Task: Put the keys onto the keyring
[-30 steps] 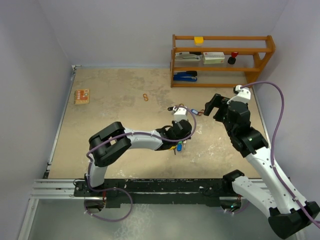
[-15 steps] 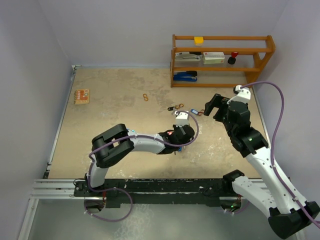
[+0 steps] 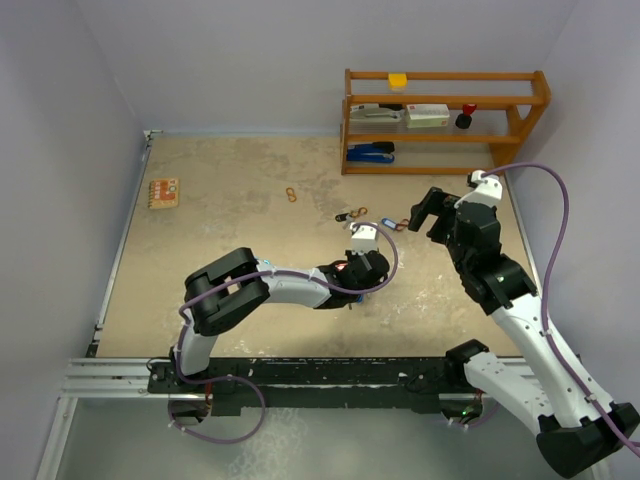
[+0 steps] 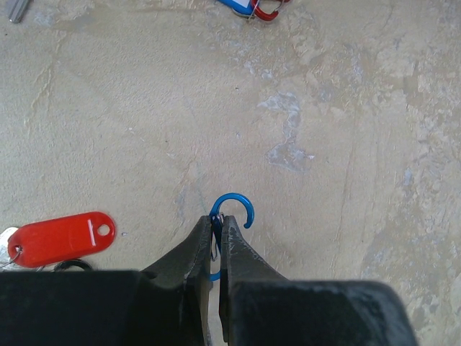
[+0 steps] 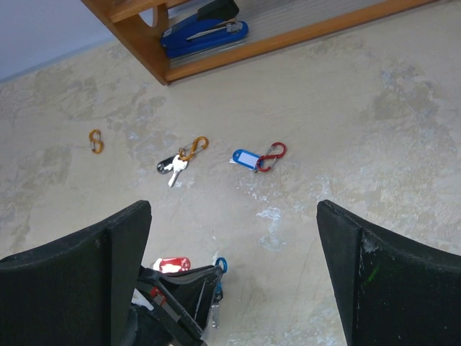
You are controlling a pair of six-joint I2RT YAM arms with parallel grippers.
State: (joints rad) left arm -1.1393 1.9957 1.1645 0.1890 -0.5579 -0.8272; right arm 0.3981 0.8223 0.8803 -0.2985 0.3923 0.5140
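- Over the last second the left arm (image 3: pixel 300 285) has lowered its wrist toward the tabletop (image 3: pixel 220 220), right of centre about halfway back. The right arm (image 3: pixel 490 270) has not moved.
- The left jaws are pinched on a thin blue hook (image 4: pixel 232 196), whose curved tip pokes out just above the surface. It is probably being steadied for threading.
- The right jaws stand wide and hold nothing.
- One of the keys (image 5: pixel 171 169), with a silver blade and dark head, lies just right of the middle, toward the back, before the wooden shelf (image 3: pixel 450 75). It is joined to an orange clip (image 5: pixel 196 147).
- A glossy red plastic tag (image 4: pixel 61 238) lies beside the left jaws on the mottled, scuffed beige surface.
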